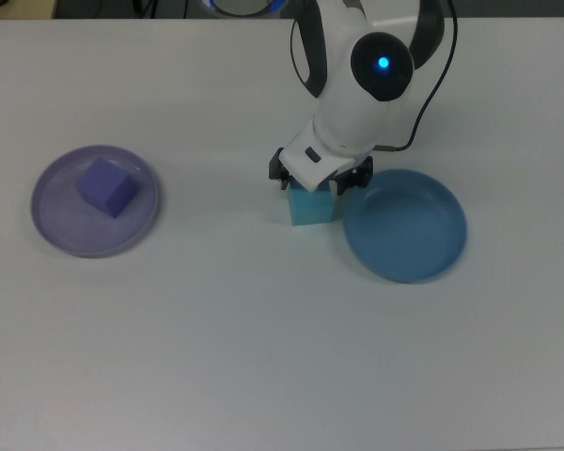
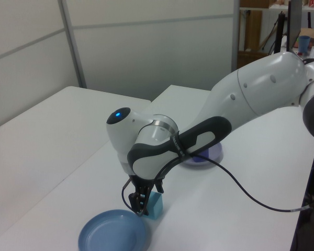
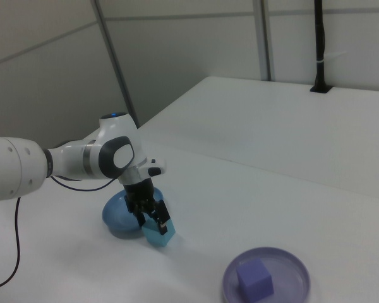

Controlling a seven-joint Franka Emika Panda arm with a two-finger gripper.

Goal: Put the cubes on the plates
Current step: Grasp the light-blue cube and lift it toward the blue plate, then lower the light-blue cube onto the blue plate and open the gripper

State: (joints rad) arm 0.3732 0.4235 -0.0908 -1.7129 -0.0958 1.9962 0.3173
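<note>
The light teal-blue cube point(image 1: 311, 208) rests on the white table just left of the solid blue plate point(image 1: 406, 225) in the top view. My gripper point(image 1: 311, 183) is lowered over this cube, open, one finger on each side of its upper half. The purple cube point(image 1: 106, 186) lies inside the lavender plate point(image 1: 58, 225) at the top view's left. In the left view the gripper point(image 2: 142, 205) is down at the teal cube point(image 2: 156, 205) beside the blue plate point(image 2: 111, 238); the arm hides most of the lavender plate point(image 2: 213, 152). The right view shows gripper point(image 3: 151, 219), teal cube point(image 3: 158, 236), purple cube point(image 3: 252, 278).
The white table point(image 1: 263, 357) spreads all around the plates. A black cable point(image 1: 423, 89) hangs from the arm near the table's far edge in the top view. Grey wall panels stand behind the table in the left view and the right view.
</note>
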